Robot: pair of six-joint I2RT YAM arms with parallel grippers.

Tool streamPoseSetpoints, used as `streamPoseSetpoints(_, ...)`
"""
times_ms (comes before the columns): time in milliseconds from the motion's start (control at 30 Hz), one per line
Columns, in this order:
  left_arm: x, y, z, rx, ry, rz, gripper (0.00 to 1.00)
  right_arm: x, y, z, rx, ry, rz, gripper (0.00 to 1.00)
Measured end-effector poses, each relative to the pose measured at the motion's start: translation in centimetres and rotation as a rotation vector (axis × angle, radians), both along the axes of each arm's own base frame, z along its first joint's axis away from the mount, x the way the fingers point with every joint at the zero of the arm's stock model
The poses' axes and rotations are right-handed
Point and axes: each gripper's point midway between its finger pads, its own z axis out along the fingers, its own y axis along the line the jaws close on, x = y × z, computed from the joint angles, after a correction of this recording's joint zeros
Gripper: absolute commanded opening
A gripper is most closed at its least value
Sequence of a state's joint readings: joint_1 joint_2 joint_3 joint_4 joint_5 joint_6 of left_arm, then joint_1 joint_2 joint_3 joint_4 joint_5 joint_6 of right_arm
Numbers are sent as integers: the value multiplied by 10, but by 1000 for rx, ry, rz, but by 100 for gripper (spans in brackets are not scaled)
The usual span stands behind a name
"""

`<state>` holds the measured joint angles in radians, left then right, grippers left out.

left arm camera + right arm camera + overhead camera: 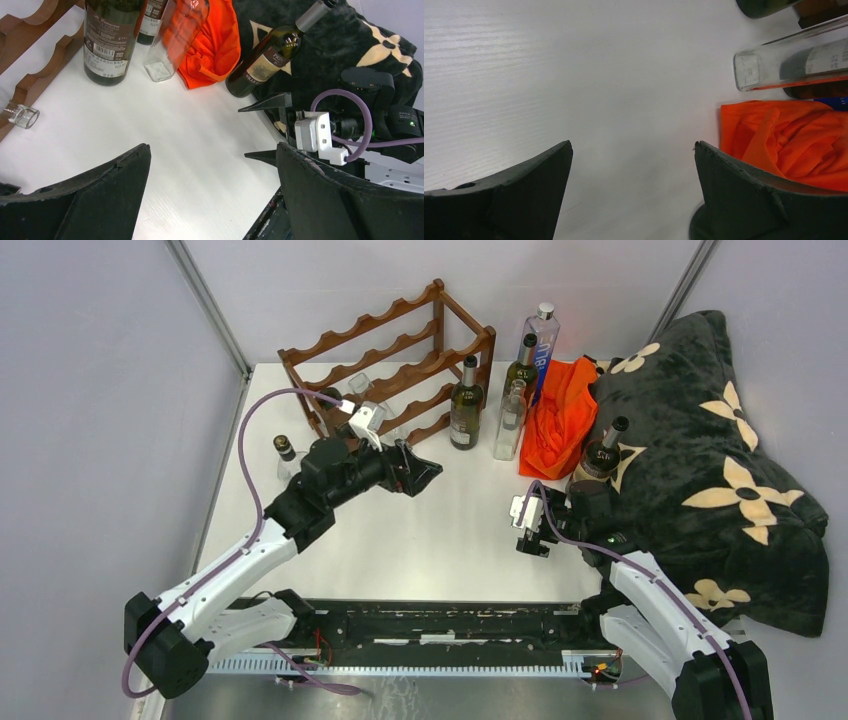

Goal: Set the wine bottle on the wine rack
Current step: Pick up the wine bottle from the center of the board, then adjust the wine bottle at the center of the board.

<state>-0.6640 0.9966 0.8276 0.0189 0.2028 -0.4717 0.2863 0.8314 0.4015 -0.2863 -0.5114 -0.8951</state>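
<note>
Left gripper (212, 146), right gripper (633, 145) spread, empty. Risk: wine bottle (465, 405) toppled, adjacent clear bottle (510, 422) knocked, by crowded approach.

The rack (430, 360), reddish-brown wood with tiers of wavy rails, stands at the far left of the surface (440, 530), turned at an angle. A dark, labelled wine bottle (465, 405) stands upright just beside its right end. A second bottle (601, 455), also dark, stands upright beside the blanket (700, 440).

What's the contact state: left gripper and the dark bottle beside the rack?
Apart. Left wrist view: bare table separates the open left gripper from the dark bottle.
</note>
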Motion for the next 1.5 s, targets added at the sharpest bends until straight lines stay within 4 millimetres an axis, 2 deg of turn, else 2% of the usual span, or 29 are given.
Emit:
streamPoseSetpoints(100,7,-5,2,13,-2,-2,100,-1,1,0,-1,0,4,98)
streamPoseSetpoints(200,22,-11,13,26,-24,15,99,-2,3,-1,-5,0,12,98)
streamPoseSetpoints(333,53,-19,27,61,-63,77,98,-2,3,-1,-10,-4,13,98)
streamPoseSetpoints(467,89,-32,27,115,-76,128,95,-1,2,0,-14,-7,9,98)
streamPoseSetpoints(667,144,-58,0,229,-87,169,88,-1,2,0,-13,-11,9,98)
streamPoseSetpoints(800,173,-69,-20,297,-112,185,87,-1,2,1,-13,-13,9,98)
streamPoseSetpoints(1000,195,-82,-44,361,-172,189,83,-2,2,-1,-15,-12,11,98)
streamPoseSetpoints(1133,211,-89,-44,377,-219,204,77,-2,2,-1,-16,-12,13,98)
streamPoseSetpoints(1233,222,-96,-40,367,-249,215,76,-2,2,-1,-17,-14,14,98)
streamPoseSetpoints(1400,238,-106,-38,346,-278,235,63,-2,2,0,-16,-20,16,98)
streamPoseSetpoints(1500,245,-109,-40,351,-292,241,42,-2,2,1,-17,-22,14,98)
